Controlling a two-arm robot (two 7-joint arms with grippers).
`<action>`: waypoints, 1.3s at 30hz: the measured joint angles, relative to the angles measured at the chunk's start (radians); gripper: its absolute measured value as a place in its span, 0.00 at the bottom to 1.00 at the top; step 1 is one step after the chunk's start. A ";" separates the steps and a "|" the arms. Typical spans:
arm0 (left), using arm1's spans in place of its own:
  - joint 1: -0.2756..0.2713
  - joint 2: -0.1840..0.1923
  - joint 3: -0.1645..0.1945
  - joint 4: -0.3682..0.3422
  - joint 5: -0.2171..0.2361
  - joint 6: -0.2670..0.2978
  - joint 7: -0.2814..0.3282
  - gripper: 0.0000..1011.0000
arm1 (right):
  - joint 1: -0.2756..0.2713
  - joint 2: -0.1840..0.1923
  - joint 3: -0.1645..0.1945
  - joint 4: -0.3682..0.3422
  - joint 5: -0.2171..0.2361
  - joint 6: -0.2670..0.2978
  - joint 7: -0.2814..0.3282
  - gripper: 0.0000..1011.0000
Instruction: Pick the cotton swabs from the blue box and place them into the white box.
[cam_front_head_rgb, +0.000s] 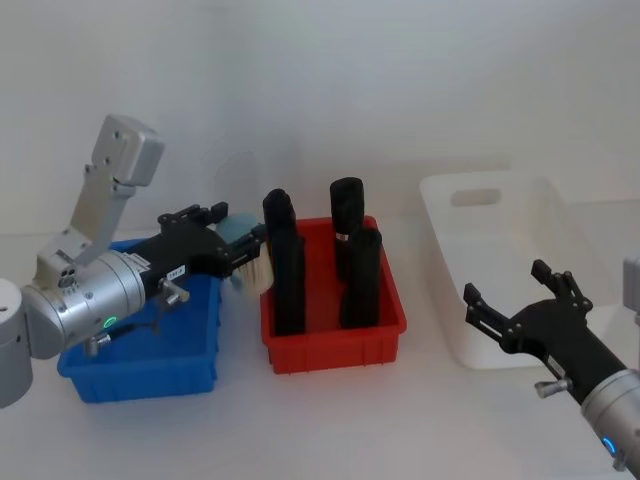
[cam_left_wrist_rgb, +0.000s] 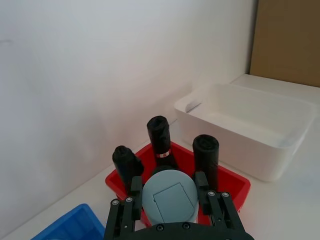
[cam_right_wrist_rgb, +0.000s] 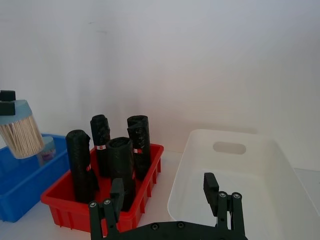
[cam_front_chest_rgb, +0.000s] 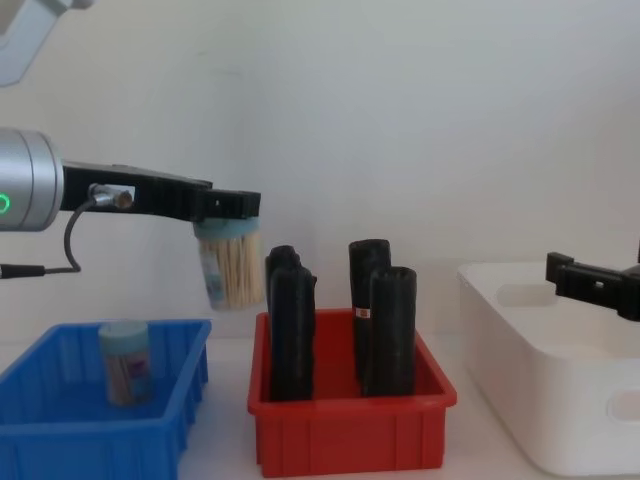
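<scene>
My left gripper (cam_front_chest_rgb: 228, 205) is shut on a cotton swab tub (cam_front_chest_rgb: 230, 265), gripping it by its pale blue lid (cam_left_wrist_rgb: 170, 196). The tub hangs in the air between the blue box (cam_front_chest_rgb: 100, 420) and the red bin (cam_front_chest_rgb: 350, 435), beige sticks showing through its clear wall. From above, the held tub (cam_front_head_rgb: 250, 265) sits over the gap beside the blue box (cam_front_head_rgb: 140, 365). A second tub (cam_front_chest_rgb: 125, 362) stands upright in the blue box. The white box (cam_front_head_rgb: 500, 230) lies at the right. My right gripper (cam_front_head_rgb: 510, 300) hovers open at its near edge, holding nothing.
The red bin (cam_front_head_rgb: 335, 330) stands between the blue box and the white box and holds several tall black rolls (cam_front_head_rgb: 285, 265) rising well above its rim. A pale wall runs close behind all three containers. Bare table lies in front of the bins.
</scene>
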 joint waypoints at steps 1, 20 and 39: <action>-0.005 -0.003 0.003 -0.001 -0.001 0.005 -0.020 0.64 | 0.000 0.000 0.000 0.000 0.000 0.000 0.000 0.99; -0.060 -0.038 0.035 0.009 -0.001 0.030 -0.160 0.64 | 0.000 0.000 0.000 0.000 0.000 0.000 0.000 0.99; -0.075 -0.048 0.044 0.014 0.000 0.036 -0.196 0.64 | 0.022 0.008 -0.003 0.000 -0.012 0.007 0.122 0.99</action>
